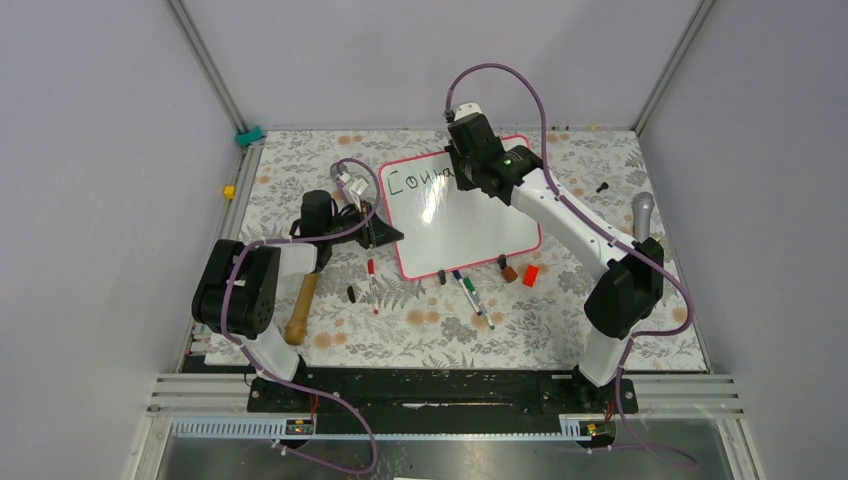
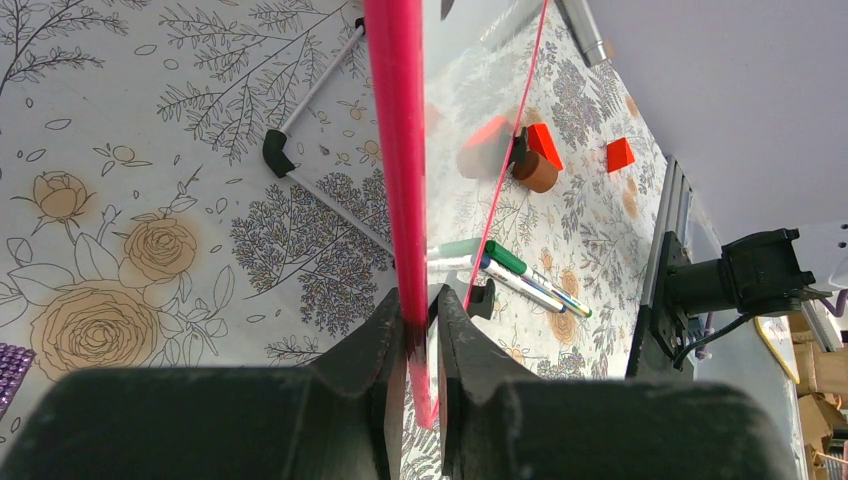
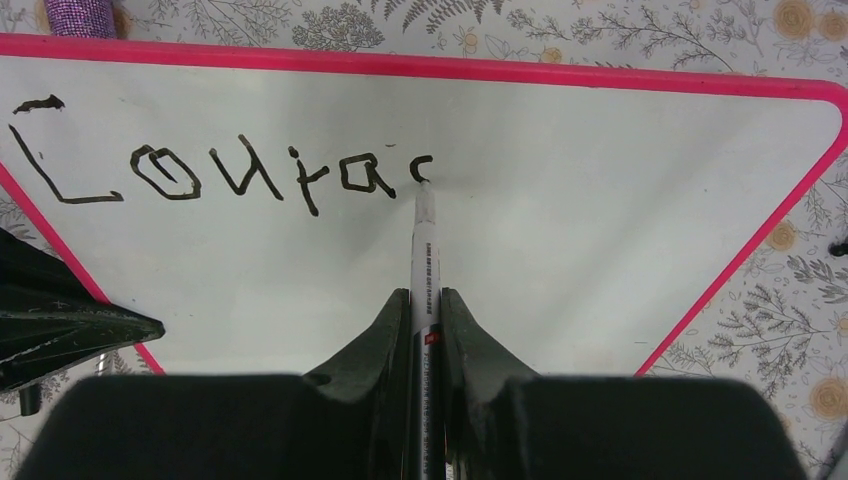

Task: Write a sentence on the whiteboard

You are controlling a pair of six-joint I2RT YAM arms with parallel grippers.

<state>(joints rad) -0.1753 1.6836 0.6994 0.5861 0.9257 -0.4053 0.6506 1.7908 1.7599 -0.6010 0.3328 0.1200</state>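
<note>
One whiteboard (image 1: 470, 230), two arms (image 1: 250, 285) (image 1: 565, 210), one brown cylinder (image 1: 509, 273), one wooden handle (image 1: 301, 306).

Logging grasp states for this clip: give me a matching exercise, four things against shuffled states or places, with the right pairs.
Things:
1. left gripper
2. right gripper
3. lettering
4. wooden handle

States or places:
a. shut on the marker
b. lying on the table
c. shut on the whiteboard frame
d. black, on the whiteboard, marker tip at its last stroke

Pairs: 1-c, 2-a, 3-d, 4-b
</note>
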